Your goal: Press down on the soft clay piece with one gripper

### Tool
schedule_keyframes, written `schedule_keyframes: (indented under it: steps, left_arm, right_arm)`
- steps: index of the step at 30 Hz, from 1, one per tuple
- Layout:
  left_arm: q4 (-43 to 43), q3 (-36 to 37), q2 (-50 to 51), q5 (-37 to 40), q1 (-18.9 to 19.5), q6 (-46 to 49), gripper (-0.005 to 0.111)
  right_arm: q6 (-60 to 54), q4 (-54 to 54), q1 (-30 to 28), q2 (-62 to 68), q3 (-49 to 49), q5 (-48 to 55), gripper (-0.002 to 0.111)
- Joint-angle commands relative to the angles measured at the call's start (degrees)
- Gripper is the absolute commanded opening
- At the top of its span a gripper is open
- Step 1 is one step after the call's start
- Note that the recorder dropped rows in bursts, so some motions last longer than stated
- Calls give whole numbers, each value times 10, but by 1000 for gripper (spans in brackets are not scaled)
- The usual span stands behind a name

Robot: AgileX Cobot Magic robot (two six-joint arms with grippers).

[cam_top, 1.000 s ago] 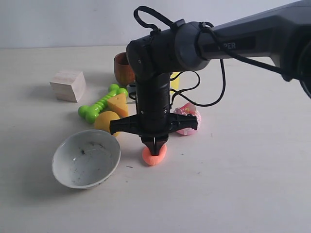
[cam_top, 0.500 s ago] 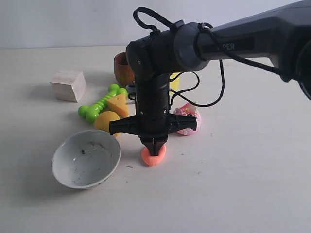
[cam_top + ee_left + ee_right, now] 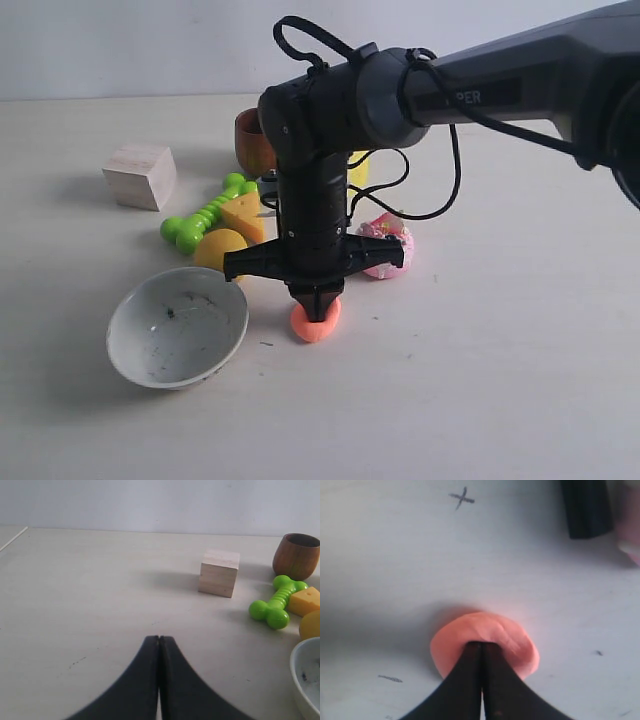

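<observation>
On the clay (image 3: 303, 328), the right gripper (image 3: 316, 314) has its tips pressed together. Bare table (image 3: 500, 380) spreads rightward in the exterior view. The bowl (image 3: 114, 335) nearby holds dark specks.

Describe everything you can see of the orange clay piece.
The salmon-orange soft clay piece is a flattened round lump, matte, faintly creased on top. It lies on the pale table, apart from the white bowl and pink toy. The shut tips of the black two-fingered right gripper press into its middle; nothing else touches it.
</observation>
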Motion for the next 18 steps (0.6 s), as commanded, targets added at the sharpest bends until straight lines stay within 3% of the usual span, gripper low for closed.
schedule_keyframes:
  steps: [1, 18]
  left_arm:
    - [-1, 1, -4, -6, -3, 2, 0]
    - [-1, 1, -4, -6, -3, 2, 0]
  right_arm:
    - [15, 30, 10, 24, 6, -30, 0]
    - [34, -17, 10, -2, 5, -48, 0]
